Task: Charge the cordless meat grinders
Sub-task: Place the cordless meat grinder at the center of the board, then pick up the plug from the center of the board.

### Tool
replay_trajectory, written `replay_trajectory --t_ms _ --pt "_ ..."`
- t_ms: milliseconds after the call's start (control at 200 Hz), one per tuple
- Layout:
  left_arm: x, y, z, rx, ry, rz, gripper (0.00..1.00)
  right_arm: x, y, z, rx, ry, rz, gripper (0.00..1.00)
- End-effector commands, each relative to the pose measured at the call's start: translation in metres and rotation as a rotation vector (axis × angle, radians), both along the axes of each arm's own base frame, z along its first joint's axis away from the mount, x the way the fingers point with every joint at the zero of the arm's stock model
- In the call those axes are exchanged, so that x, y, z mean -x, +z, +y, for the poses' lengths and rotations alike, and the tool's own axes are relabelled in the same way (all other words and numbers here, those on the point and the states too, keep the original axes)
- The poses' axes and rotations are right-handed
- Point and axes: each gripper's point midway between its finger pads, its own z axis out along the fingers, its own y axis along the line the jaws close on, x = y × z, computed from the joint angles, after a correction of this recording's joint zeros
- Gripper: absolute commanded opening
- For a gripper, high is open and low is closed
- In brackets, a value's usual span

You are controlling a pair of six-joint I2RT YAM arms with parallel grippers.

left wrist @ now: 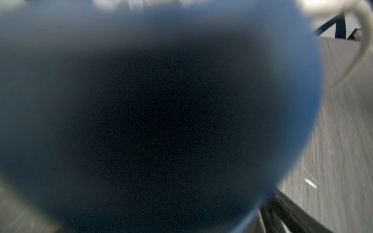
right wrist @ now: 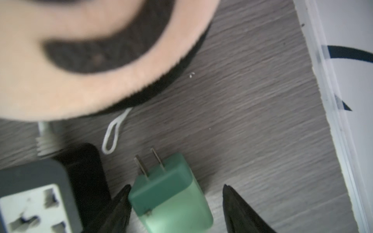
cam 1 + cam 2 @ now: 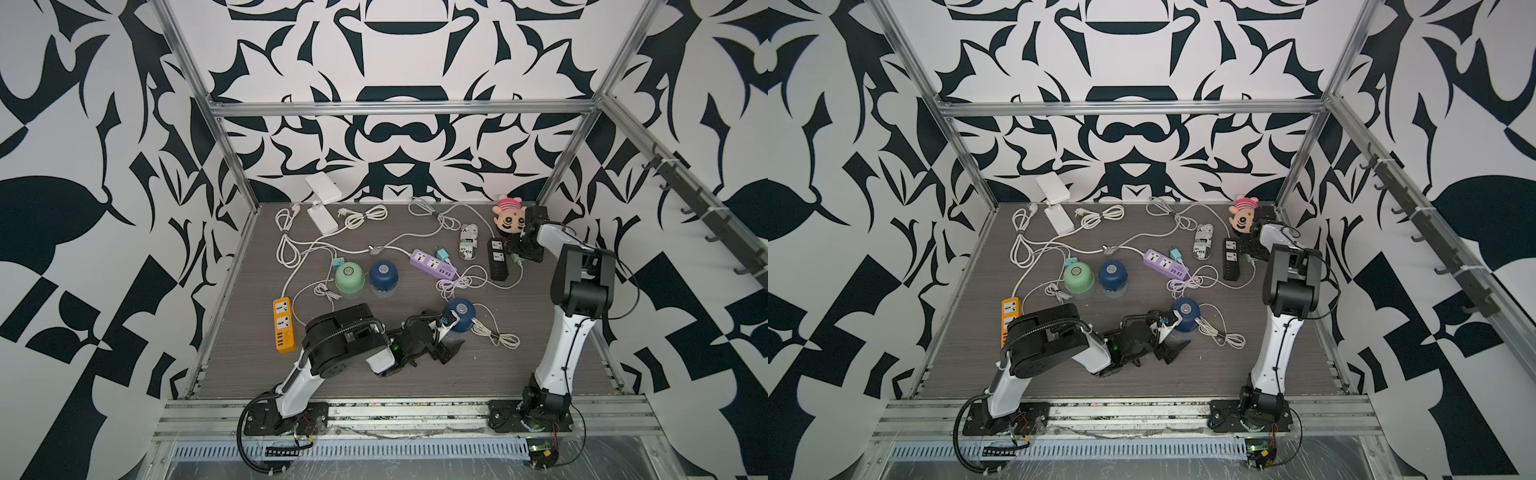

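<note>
The counter [image 3: 415, 374] looks like matt grey wood grain, the green grinder [image 3: 350, 279] smooth matt plastic over a clear bowl, the plush [image 2: 80, 90] fuzzy cloth, the plug [image 2: 171, 191] smooth green plastic with metal prongs.

I see an orange plastic power strip [image 3: 283, 325] at eight o'clock and a purple plastic power strip [image 3: 433, 266] near centre. A black power strip [image 3: 497, 257] lies at two o'clock, with a pink cartoon-face plush toy [image 3: 508, 217] on its twelve o'clock side and a mint-green two-pin plug adapter [image 2: 171, 191] on its three o'clock side.

Our counter [image 3: 498, 374] holds mint grinder [image 3: 350, 279], navy grinder [image 3: 383, 277], second navy grinder [image 3: 460, 318], purple strip [image 3: 432, 264], orange strip [image 3: 282, 326], black strip [image 3: 497, 257], plush [image 3: 508, 218].
</note>
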Motion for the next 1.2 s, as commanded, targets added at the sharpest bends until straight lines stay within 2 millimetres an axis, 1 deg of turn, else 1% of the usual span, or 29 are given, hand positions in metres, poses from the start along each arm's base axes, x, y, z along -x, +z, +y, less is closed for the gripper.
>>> replay_trajectory --t_ms 0,150,280,355,530,635,700,805,895,970,1020,1070,1075,1090,1110,1155,1195 --pt "0.004 0.011 0.003 0.016 0.009 -0.008 0.99 -0.005 0.011 -0.003 0.000 0.017 -0.011 0.72" --pt "0.008 0.019 0.011 0.027 0.023 -0.007 0.99 -0.007 0.008 -0.002 -0.003 0.044 -0.006 0.68" --pt "0.012 0.027 0.021 0.039 0.041 -0.006 0.99 -0.010 0.009 0.001 -0.009 0.070 -0.014 0.59" --pt "0.014 0.032 0.028 0.045 0.057 -0.005 0.99 -0.012 0.012 0.002 -0.011 0.082 -0.020 0.52" --pt "0.020 0.042 0.043 0.052 0.095 0.000 0.99 -0.007 0.013 0.003 -0.016 0.084 -0.012 0.43" --pt "0.020 0.047 0.053 0.044 0.123 0.035 0.99 -0.003 0.019 0.003 -0.016 0.080 -0.026 0.35" --pt "0.021 0.056 0.058 0.050 0.137 0.046 0.99 -0.001 0.027 0.004 -0.019 0.075 -0.045 0.32" --pt "0.017 0.071 0.070 0.029 0.186 0.058 0.99 0.001 0.050 0.005 -0.017 0.053 -0.105 0.26" --pt "0.010 0.085 0.078 -0.032 0.234 0.084 1.00 0.002 0.078 0.005 -0.016 0.028 -0.173 0.21" --pt "-0.002 0.094 0.088 -0.100 0.293 0.150 1.00 0.006 0.101 0.006 -0.017 0.004 -0.225 0.20" --pt "-0.014 0.102 0.097 -0.134 0.341 0.201 1.00 0.008 0.121 0.010 -0.020 0.003 -0.291 0.18" --pt "-0.026 0.109 0.110 -0.157 0.392 0.250 1.00 0.011 0.142 0.018 -0.024 0.019 -0.368 0.16" --pt "-0.027 0.111 0.111 -0.156 0.396 0.256 1.00 0.011 0.142 0.019 -0.026 0.022 -0.372 0.16" --pt "-0.030 0.114 0.114 -0.155 0.407 0.270 1.00 0.011 0.152 0.023 -0.027 0.034 -0.407 0.15" --pt "-0.033 0.118 0.117 -0.153 0.413 0.290 0.99 0.012 0.160 0.029 -0.033 0.051 -0.442 0.15" --pt "-0.039 0.128 0.123 -0.134 0.405 0.346 0.99 0.016 0.179 0.044 -0.040 0.100 -0.519 0.14" --pt "-0.043 0.139 0.126 -0.104 0.385 0.398 0.99 0.020 0.193 0.064 -0.034 0.174 -0.584 0.12"
